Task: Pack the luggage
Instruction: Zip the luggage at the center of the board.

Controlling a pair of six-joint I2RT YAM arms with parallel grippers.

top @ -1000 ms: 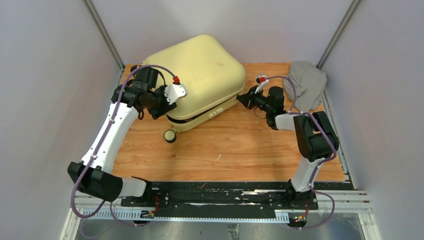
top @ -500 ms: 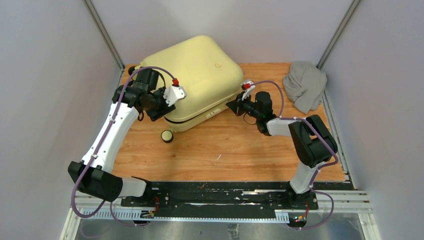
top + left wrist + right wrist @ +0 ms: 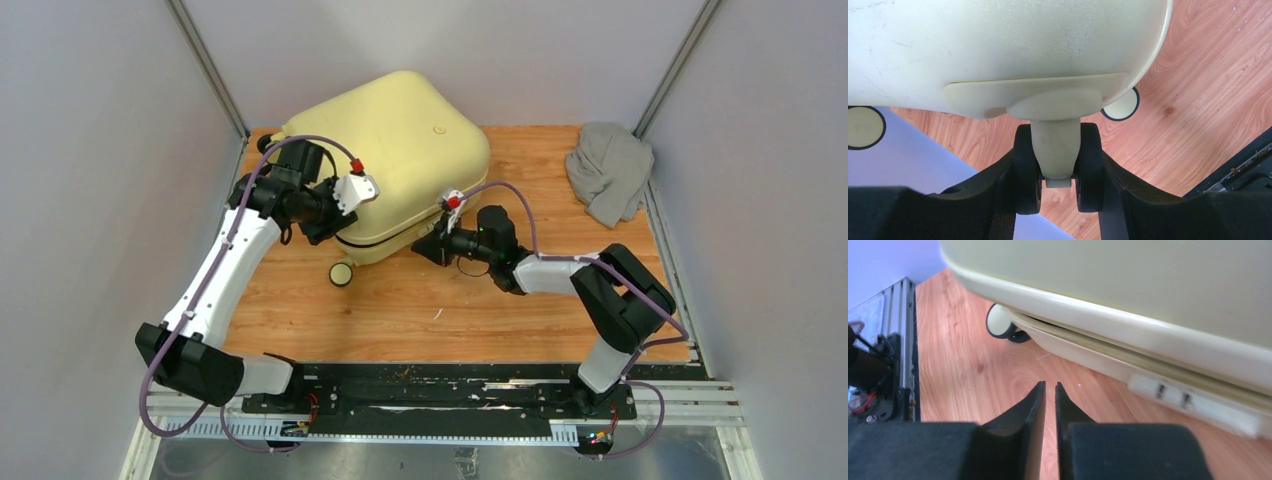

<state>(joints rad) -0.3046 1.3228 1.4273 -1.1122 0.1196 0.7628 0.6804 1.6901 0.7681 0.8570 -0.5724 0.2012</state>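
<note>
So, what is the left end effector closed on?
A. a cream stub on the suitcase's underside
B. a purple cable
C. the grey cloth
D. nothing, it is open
A: in the left wrist view, the left end effector has its two fingers pressed on both sides of a cream stub that sticks out from the suitcase.
</note>
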